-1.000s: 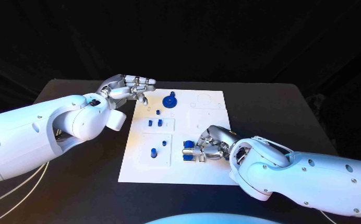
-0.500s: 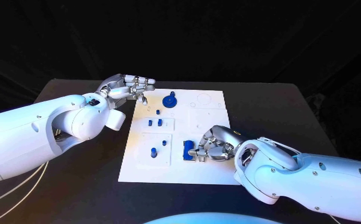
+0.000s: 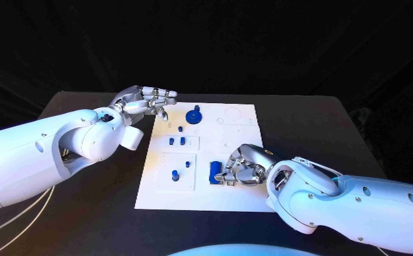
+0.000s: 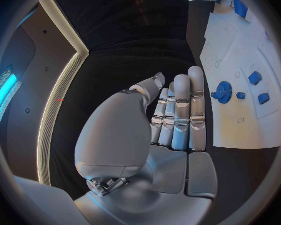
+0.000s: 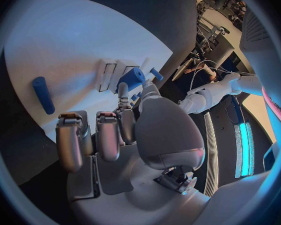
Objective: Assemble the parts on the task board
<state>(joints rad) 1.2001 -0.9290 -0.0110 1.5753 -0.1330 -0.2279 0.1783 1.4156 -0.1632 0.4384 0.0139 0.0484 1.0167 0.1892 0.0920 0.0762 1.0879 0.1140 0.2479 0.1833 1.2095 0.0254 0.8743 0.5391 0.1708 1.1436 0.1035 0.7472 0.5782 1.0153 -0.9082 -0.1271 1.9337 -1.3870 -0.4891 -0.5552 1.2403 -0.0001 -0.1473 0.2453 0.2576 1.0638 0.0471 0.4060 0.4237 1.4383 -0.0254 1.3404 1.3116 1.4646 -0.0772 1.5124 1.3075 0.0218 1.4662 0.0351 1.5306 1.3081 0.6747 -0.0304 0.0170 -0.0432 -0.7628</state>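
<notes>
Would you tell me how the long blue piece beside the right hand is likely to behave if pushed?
The long blue piece looks rounded in the right wrist view, so it may roll sideways if nudged. It seems a small solid part, probably stiff and light. Lying on the smooth white task board, it could slide easily.

Black counter [image 3: 95, 196], bare dark surface on all sides of the load. One item lies directly on it: the white task board [image 3: 237, 133], flat, roughly central, its long sides running away from the robot. Board's near edge sits well inside the counter's near edge.
</notes>
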